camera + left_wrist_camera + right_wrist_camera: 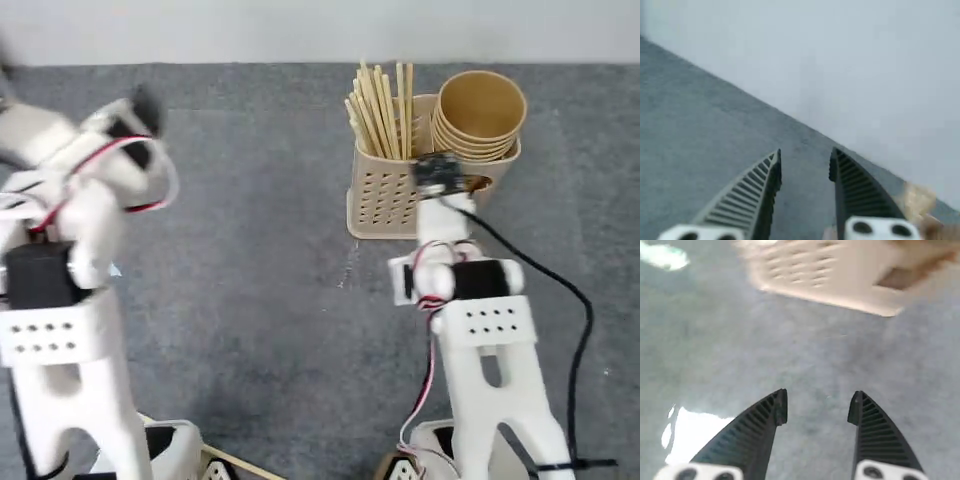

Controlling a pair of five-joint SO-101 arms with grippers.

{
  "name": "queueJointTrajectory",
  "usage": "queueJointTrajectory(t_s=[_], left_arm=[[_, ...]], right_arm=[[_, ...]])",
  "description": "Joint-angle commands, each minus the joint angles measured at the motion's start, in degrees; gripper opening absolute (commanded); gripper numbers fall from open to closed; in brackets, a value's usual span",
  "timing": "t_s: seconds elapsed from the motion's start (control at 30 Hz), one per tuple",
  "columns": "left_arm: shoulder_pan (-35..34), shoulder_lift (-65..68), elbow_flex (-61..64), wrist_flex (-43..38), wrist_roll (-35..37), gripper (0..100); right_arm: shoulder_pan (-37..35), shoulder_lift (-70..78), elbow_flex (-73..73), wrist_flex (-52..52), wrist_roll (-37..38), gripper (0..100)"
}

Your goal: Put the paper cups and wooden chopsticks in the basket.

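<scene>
Two claws (806, 152) (820, 393) spread, paper cups (482, 110), chopsticks (378, 115) in basket (385, 200)

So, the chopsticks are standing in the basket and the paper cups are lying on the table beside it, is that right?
Not quite: the cups are not lying outside. They sit stacked inside the basket too, next to the chopsticks, as the high view shows. The part about the chopsticks is right.

tabletop (250, 300): grey, felt-like, stretching back to the far edge | wall (300, 30): pale, rising along the tabletop's far edge | bright patch (697, 432): shining pale on the tabletop, cause unclear | faint pale mark (346, 270): sitting near the middle of the tabletop
</scene>
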Motion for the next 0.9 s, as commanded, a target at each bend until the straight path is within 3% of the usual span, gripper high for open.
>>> queueJointTrajectory(t_s=[0.0, 0.1, 0.2, 0.3, 0.57, 0.87], left_arm=[[-8.8, -1.7, -0.3, 1.8, 0.4, 9], [-15.2, -1.7, 1.8, 1.3, 0.3, 1], [-19.6, -1.7, 6.5, -1.9, -0.6, 1], [-23.3, -1.7, 14.0, -9.3, -3.5, 1], [-28.3, -1.7, 34.2, -30.3, -7.8, 1], [-29.9, -1.6, 40.0, -31.5, -8.3, 1]], right_arm=[[-8.0, -0.8, -4.9, 4.2, -0.3, 21.2], [-15.9, -0.8, -4.8, 6.6, -0.4, 21.2], [-23.9, -0.7, -4.0, 10.3, -0.5, 21.3], [-31.1, -0.7, -2.9, 13.5, -1.1, 21.3], [-50.3, -0.7, -1.6, 17.3, -13.9, 21.2], [-69.7, -0.3, -1.6, 16.4, -25.8, 21.2]])
